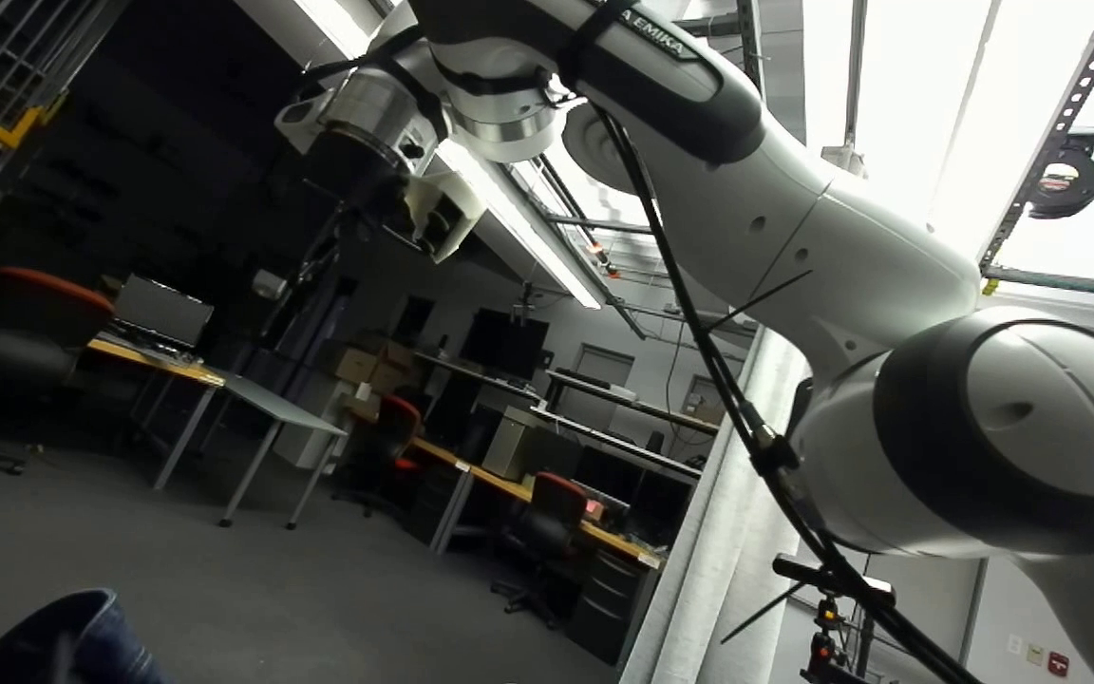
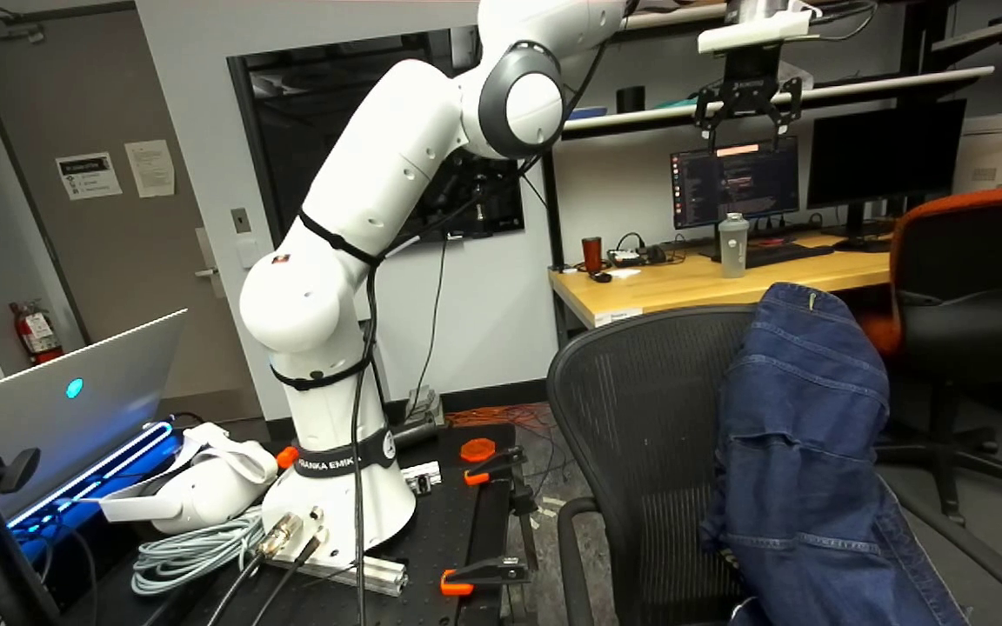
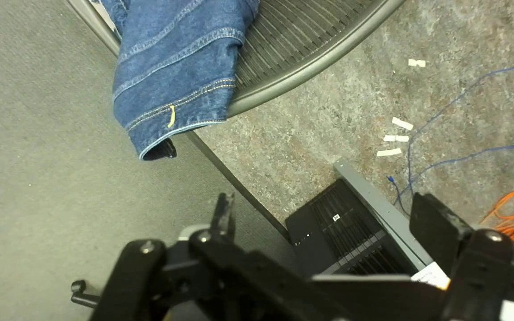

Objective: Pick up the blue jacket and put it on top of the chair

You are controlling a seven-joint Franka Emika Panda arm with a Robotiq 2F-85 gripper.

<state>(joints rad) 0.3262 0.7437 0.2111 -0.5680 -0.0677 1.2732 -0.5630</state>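
The tool [image 3: 325,211] hangs spread wide. In an exterior view, the jacket [image 2: 801,452] drapes over the right side of the near chair [image 2: 649,409].

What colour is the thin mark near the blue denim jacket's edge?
The thin mark is yellow, seen best in the wrist view.
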